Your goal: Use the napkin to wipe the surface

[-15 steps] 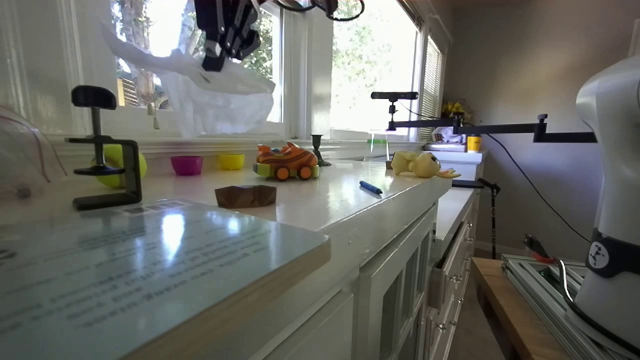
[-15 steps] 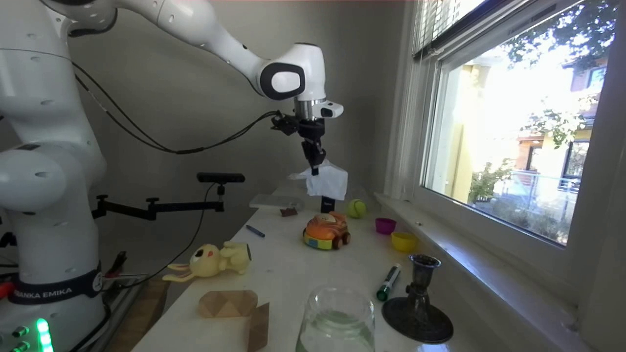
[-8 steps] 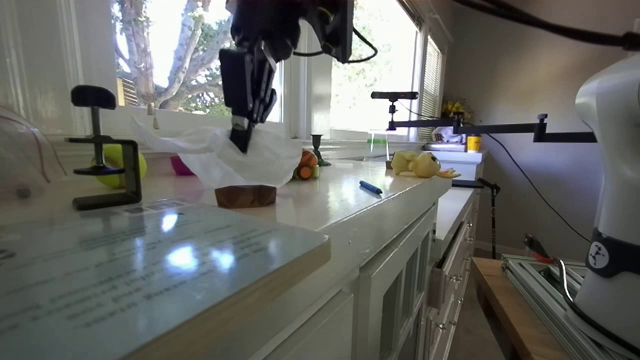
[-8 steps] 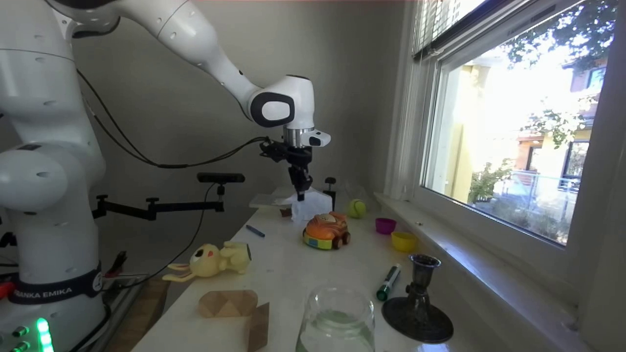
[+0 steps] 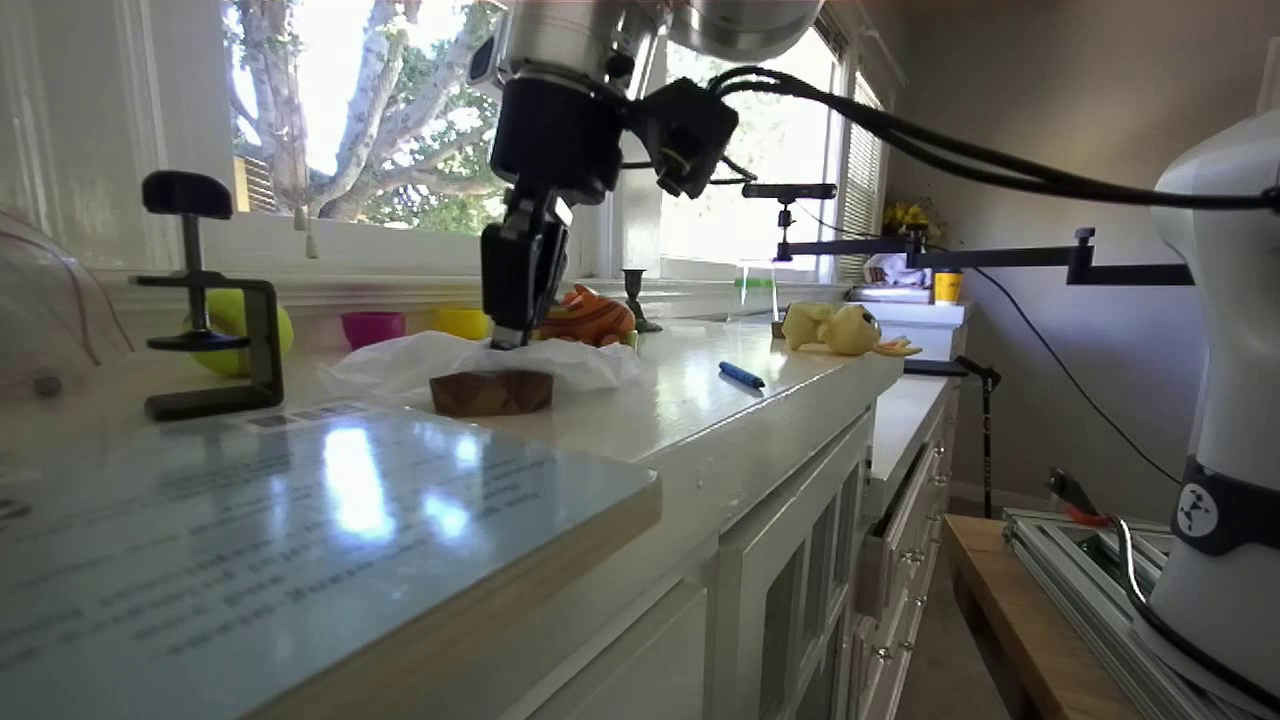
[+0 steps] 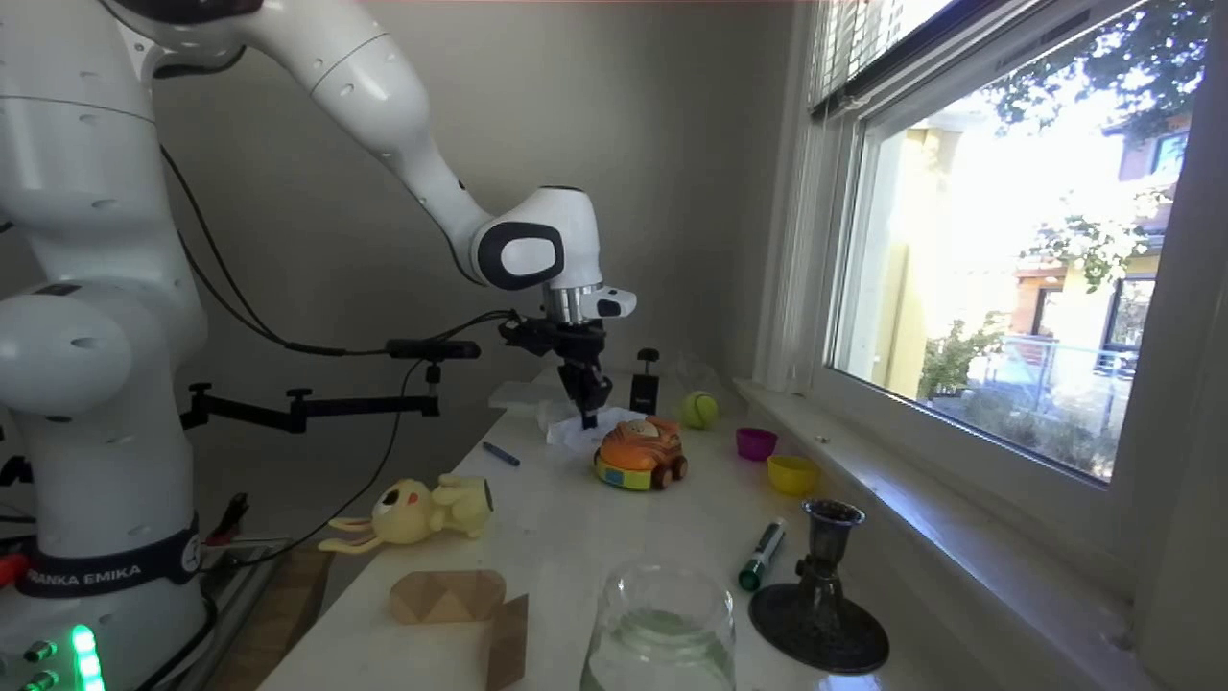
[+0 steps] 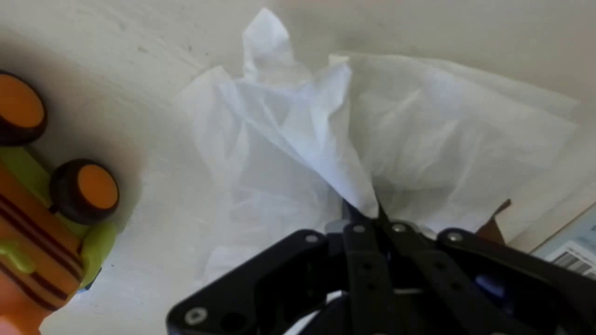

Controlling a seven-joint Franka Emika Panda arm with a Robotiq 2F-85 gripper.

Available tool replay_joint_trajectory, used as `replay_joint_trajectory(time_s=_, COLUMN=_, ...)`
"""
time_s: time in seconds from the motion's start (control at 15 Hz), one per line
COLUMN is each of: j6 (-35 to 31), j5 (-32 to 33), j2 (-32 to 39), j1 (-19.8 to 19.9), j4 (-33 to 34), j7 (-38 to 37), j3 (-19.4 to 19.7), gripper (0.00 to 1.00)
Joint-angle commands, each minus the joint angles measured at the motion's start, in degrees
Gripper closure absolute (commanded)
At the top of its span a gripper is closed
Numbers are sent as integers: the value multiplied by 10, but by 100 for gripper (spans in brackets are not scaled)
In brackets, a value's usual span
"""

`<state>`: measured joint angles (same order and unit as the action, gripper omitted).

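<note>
We see white bench [image 6: 566, 537] | near window-side edge: pink cup [image 6: 757, 445], yellow cup [image 6: 793, 477], candlestick [image 6: 822, 590] | near robot-side edge: bunny toy [image 6: 427, 512], blue crayon [image 6: 501, 454] | between edges: toy car [image 6: 637, 453], napkin [image 7: 409, 135]

Seemingly a home, toy car [image 6: 638, 449], white cabinets [image 5: 690, 600], candlestick [image 6: 821, 583]

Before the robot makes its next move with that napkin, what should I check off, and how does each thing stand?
1. Grip: ok. The gripper is closed on a fold of the white napkin.
2. Contact: ok. The napkin looks spread, though creased, on the counter.
3. Orange toy car out of the way: not ok. It stands close beside the napkin; a wide sweep might bump it.
4. Brown piece out of the way: not ok. It sits right by the napkin's edge; whether they touch is unclear.
5. Pressure: cannot tell. No picture shows how hard the gripper presses.
</note>
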<state>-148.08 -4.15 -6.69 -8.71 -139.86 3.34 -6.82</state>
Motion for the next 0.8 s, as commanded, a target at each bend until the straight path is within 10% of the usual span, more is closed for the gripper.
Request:
replay_joint_trajectory(time_s=0.0, j6=-27, j5=42, j2=22, j1=7, j4=8, j7=-2, j3=-3, gripper=100)
replay_joint_trajectory(time_s=0.73, j6=-3, j5=30, j2=111, j1=27, j4=110, j7=13, j3=13, gripper=100)
